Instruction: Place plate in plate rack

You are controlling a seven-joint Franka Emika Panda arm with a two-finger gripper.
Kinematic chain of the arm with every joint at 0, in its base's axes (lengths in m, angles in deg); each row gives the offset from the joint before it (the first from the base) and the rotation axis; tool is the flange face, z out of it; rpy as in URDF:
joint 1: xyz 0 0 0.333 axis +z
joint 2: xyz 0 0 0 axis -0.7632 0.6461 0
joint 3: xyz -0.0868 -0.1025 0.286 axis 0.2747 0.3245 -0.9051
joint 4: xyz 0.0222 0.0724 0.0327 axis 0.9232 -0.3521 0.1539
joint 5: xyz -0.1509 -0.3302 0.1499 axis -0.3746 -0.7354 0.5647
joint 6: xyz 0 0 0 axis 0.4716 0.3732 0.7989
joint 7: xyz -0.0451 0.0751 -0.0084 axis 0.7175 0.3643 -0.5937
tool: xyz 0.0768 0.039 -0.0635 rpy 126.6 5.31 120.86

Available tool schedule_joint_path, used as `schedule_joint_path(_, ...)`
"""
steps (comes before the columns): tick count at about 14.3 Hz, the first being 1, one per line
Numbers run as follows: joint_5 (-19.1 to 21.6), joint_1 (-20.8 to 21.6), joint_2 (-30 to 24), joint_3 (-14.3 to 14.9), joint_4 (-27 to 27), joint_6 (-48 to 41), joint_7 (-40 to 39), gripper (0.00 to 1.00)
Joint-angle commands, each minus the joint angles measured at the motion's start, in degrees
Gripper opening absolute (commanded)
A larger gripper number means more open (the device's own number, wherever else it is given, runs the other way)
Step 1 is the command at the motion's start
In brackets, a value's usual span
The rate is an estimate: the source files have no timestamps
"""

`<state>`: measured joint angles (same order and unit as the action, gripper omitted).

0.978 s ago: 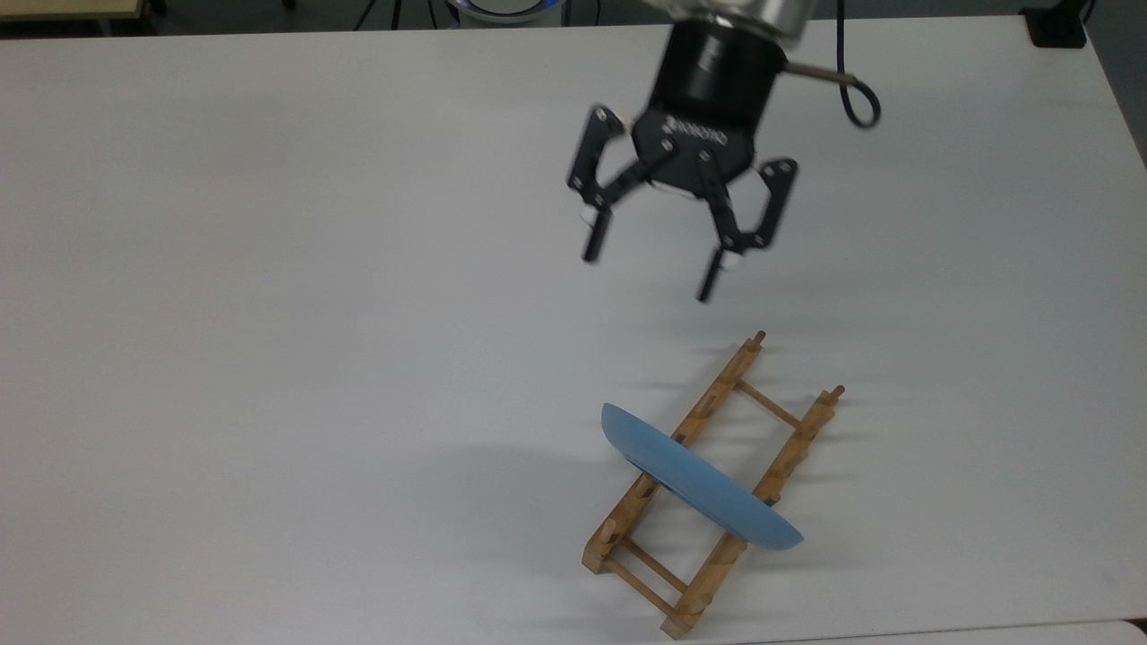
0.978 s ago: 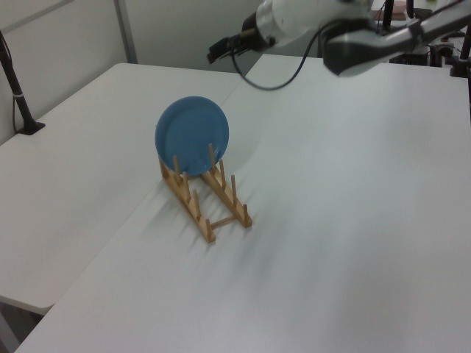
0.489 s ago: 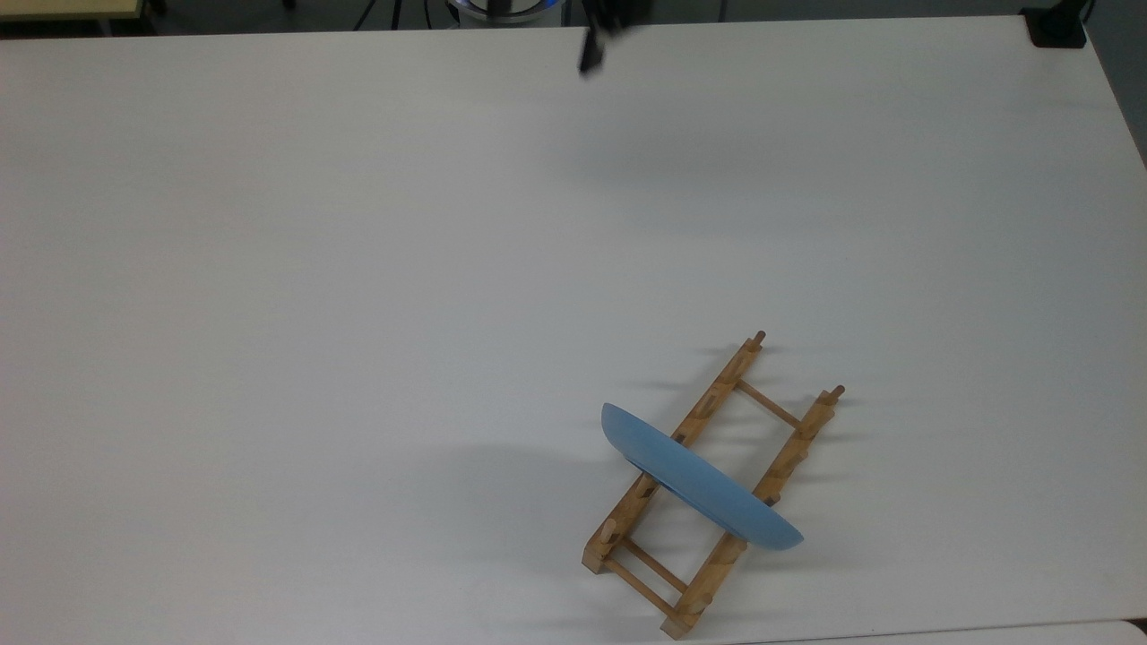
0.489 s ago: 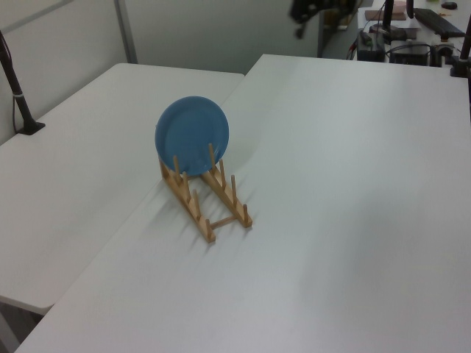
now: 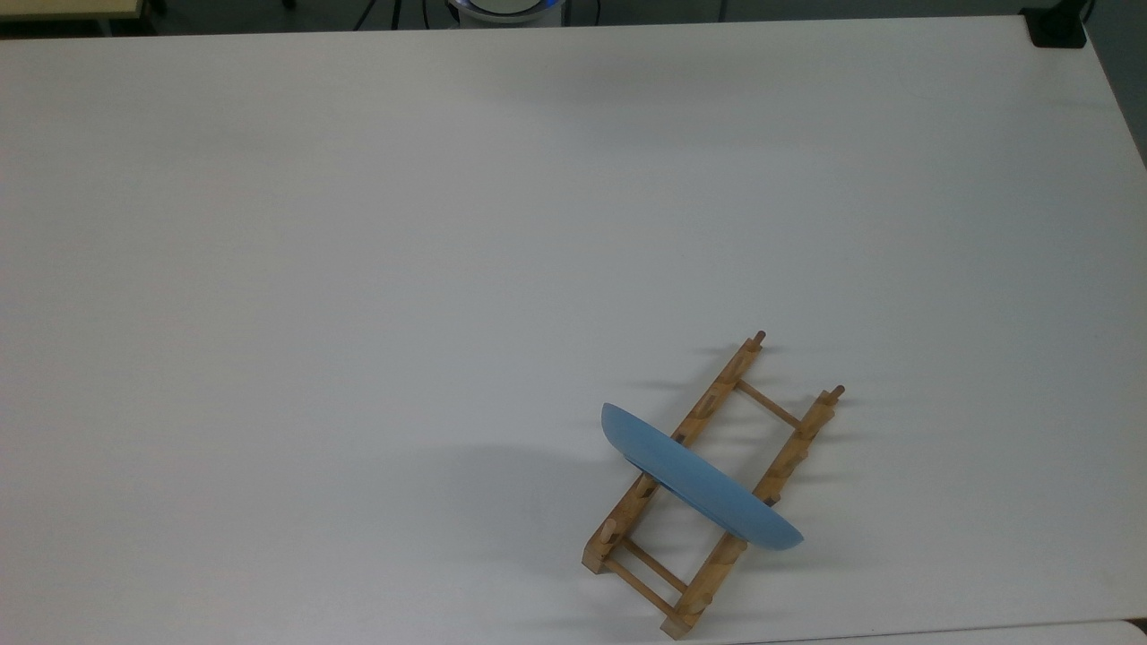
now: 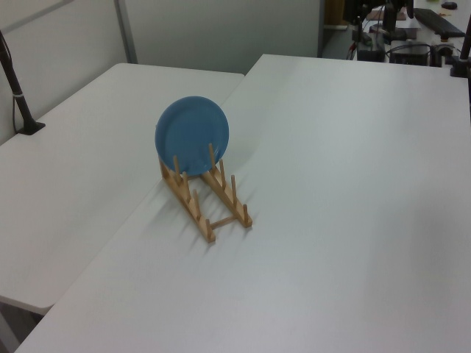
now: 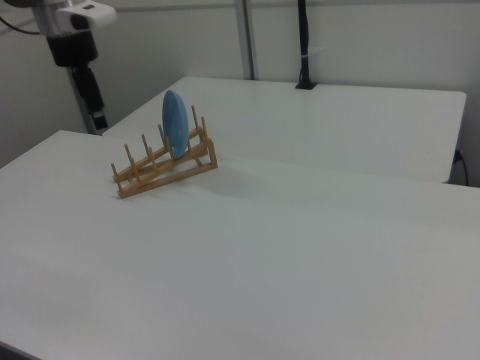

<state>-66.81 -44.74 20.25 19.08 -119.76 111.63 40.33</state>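
In the top view, we see the round, glossy light-blue plate standing on edge across the two rails of the small light-brown wooden plate rack. It sits in a slot about midway along the rack. The rack lies at about 5 o'clock on the white surface, with its length running from 1 o'clock to 7 o'clock. In the left view, the plate stands nearly upright between pegs towards the rack's far end, its shallow face turned to the camera. In the right view, we see the plate edge-on, held between pegs at the higher end of the rack. The black claw hangs at about 10 o'clock from the rack, well apart from it. The claw is open.
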Motion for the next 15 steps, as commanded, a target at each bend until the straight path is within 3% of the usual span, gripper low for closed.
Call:
schedule_joint_path(1,4.98,-5.79,-1.86,0.30,-3.15,2.31,-20.91,1.00)
schedule_joint_path(3,4.90,-6.42,-2.30,0.57,-3.23,4.67,-32.07,1.00)
schedule_joint_path(4,4.90,-6.42,-2.13,0.92,-3.32,5.82,-33.26,1.00)
schedule_joint_path(15,4.63,-5.80,-1.51,0.74,-6.84,13.39,-33.62,1.00)
